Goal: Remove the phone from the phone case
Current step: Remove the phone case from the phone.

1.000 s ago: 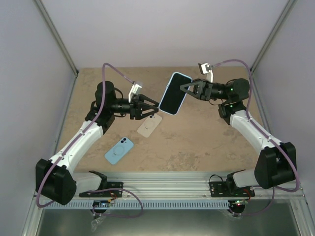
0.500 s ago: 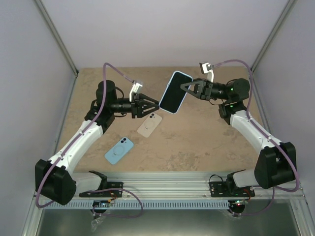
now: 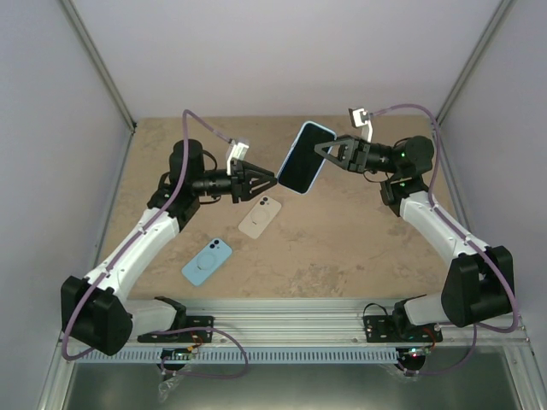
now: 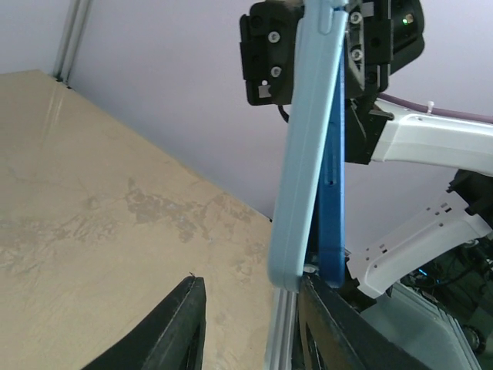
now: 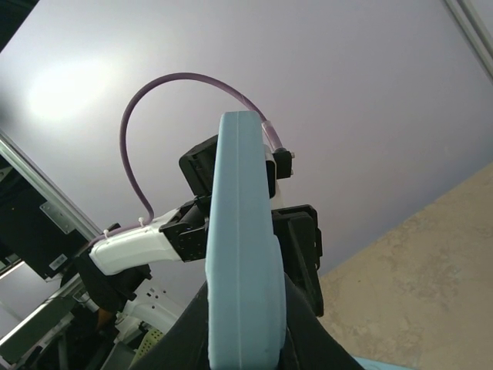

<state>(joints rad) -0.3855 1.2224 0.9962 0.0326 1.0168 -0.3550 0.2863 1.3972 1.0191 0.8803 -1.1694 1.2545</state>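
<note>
— Tan surface (image 3: 342, 248), lilac walls, and the phone case (image 3: 319, 131) touches neither. The right gripper (image 3: 322, 154) has it clenched by one long side, held up in mid-air with the phone (image 3: 299, 166) inside and the dark screen showing from above.
— And the left gripper (image 3: 272, 179)?
— Jaws parted, grasping nothing, right at the lower corner. From its own camera the fingers (image 4: 181, 327) straddle that bottom end, and a darker blue edge looks to stand a little proud of the pale shell.
— So peel there?
— I'd say so. Catch only the shell's lip or only the handset, never both, and pull gently against a firm right grip. Squeeze the two together and nothing separates.
— The beige case (image 3: 260, 216) and blue case (image 3: 208, 260)?
— Lying flat below, well apart from this.
</note>
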